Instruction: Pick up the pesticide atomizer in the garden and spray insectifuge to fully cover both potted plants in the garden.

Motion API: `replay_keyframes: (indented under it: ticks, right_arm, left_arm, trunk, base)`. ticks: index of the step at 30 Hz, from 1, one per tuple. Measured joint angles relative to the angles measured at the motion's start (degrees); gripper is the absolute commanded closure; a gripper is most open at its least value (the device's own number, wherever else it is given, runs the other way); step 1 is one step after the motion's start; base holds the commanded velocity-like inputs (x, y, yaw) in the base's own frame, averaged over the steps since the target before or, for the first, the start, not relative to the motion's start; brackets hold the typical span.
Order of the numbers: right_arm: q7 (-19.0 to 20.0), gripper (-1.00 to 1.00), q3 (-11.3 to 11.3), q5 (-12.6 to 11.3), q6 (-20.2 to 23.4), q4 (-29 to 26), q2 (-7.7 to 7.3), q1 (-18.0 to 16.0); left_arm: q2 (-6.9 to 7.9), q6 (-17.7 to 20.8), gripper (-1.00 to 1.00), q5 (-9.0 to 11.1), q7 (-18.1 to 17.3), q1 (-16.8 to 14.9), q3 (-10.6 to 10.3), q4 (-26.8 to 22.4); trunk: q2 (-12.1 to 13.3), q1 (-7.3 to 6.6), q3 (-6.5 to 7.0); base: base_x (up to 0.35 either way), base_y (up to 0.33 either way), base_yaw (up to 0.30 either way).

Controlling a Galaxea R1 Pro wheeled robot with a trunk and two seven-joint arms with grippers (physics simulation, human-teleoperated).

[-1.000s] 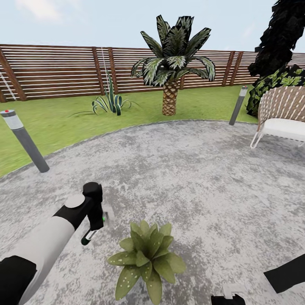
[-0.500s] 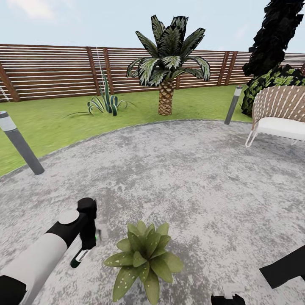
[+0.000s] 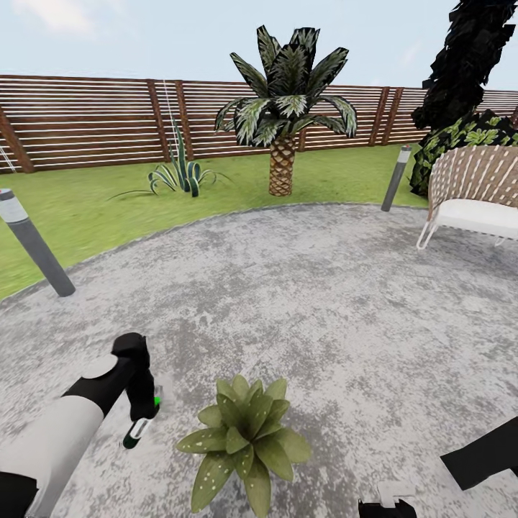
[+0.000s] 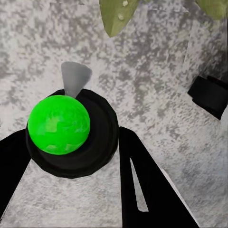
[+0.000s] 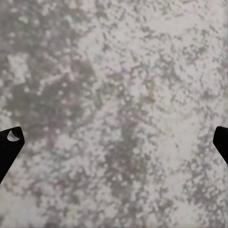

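L end effector (image 3: 142, 417) grips pesticide atomizer (image 4: 66, 133) beside potted plant (image 3: 244, 439), open paving (image 3: 345, 302) ahead.

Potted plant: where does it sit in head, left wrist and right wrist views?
Head view: potted plant at bottom centre, right of the left pincer.
Left wrist view: its leaf tips at the frame edge, beyond the held atomizer.
Right wrist view: grey paving between the right pincer tips.
Shared landmark: the paving.
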Motion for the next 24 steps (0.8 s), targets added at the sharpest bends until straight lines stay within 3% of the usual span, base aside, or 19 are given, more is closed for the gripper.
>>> replay_keyframes:
  ticks: [3, 4, 6, 10, 13, 16, 19, 24]
  right_arm:
    - [0.00, -1.00, 0.01, 0.00, 0.00, 0.00, 0.00, -0.01]
    - [0.00, -1.00, -0.02, 0.00, 0.00, 0.00, 0.00, 0.01]
    - [0.00, -1.00, -0.04, 0.00, 0.00, 0.00, 0.00, -0.01]
    - [0.00, -1.00, -0.07, -0.02, 0.00, 0.00, 0.00, 0.00]
    - [0.00, -1.00, -0.07, -0.01, 0.00, 0.00, 0.00, 0.01]
    - [0.00, -1.00, -0.07, 0.00, 0.00, 0.00, 0.00, -0.02]
    - [0.00, -1.00, -0.03, 0.00, 0.00, 0.00, 0.00, 0.00]
    - [0.00, -1.00, 0.01, 0.00, 0.00, 0.00, 0.00, -0.02]
  left_arm:
    - [-1.90, -0.23, 1.00, -0.01, 0.33, 0.00, 0.16, -0.28]
    - [-3.14, -0.26, 1.00, -0.05, 0.95, 0.01, 0.04, -0.25]
    - [-3.93, -0.27, 1.00, 0.01, 2.47, 0.00, -0.04, -0.06]
    - [-4.19, -0.43, 1.00, -0.61, 3.18, 0.00, -0.46, 0.03]
    - [-4.18, -0.45, 1.00, -0.84, 3.23, 0.00, -2.29, 0.01]
    - [-3.52, -0.52, 1.00, -0.93, 3.59, 0.72, -2.95, 0.27]
    - [-3.33, -0.60, 1.00, -1.01, 7.17, 3.22, -3.15, 0.59]
    - [-4.71, -0.19, 1.00, -0.24, 7.38, 3.48, -2.79, -0.35]
  trunk:
    - [0.00, 0.00, 0.00]
    - [0.00, 0.00, 0.00]
    - [0.00, 0.00, 0.00]
    - [0.00, 0.00, 0.00]
    - [0.00, 0.00, 0.00]
    - [0.00, 0.00, 0.00]
    - [0.00, 0.00, -0.01]
    - [0.00, 0.00, 0.00]
  base:
    - [0.000, 0.000, 0.000]
    - [0.000, 0.000, 0.000]
    - [0.000, 0.000, 0.000]
    - [0.000, 0.000, 0.000]
    - [0.000, 0.000, 0.000]
    - [0.000, 0.000, 0.000]
    - [0.000, 0.000, 0.000]
    - [0.000, 0.000, 0.000]
